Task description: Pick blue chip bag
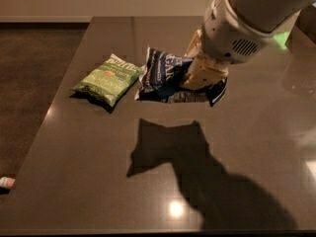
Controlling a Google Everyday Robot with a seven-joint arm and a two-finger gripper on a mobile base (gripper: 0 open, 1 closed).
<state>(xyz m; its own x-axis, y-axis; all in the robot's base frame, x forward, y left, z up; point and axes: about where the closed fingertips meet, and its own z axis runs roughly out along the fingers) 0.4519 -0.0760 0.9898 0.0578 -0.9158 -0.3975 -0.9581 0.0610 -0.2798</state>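
The blue chip bag [165, 75] is dark navy with white lettering and hangs crumpled in the air above the dark table [98, 172], casting a shadow on the tabletop below it. My gripper [202, 75] is shut on the bag's right part, its tan fingers [197, 78] clamped over the foil. The white arm comes in from the upper right.
A light green chip bag [108, 79] lies on the table just left of the blue bag. The table's left edge runs diagonally from the far corner toward the near left. A small white object [6, 181] lies on the floor at the left.
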